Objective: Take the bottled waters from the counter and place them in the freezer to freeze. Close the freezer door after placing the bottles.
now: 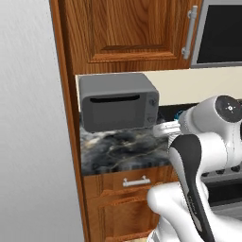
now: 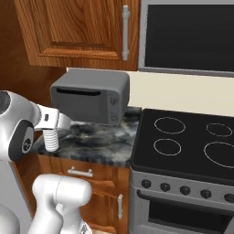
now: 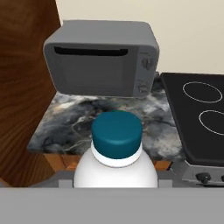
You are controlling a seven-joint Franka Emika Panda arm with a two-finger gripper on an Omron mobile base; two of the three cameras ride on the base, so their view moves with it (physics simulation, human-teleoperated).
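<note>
Tool [image 3: 116,186] pinching whitish bottle [image 3: 115,168] with teal cap [image 3: 117,133], raised above marble counter [image 3: 78,127], near grey microwave [image 3: 103,59].

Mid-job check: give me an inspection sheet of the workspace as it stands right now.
Surface: dark marble counter, bare in front of the microwave.
Job's things: one bottle, white ribbed body with a teal cap, lifted off the counter. The brushed grey panel on the left is likely the freezer; whether its door is open cannot be told.
Clutter: grey microwave at the back of the counter.
Grippers: claw closed on the bottle, hanging by the counter's front edge.
Cables: nothing seen.
Surroundings: black stovetop to the right, wooden cabinets above, drawers below.
</note>
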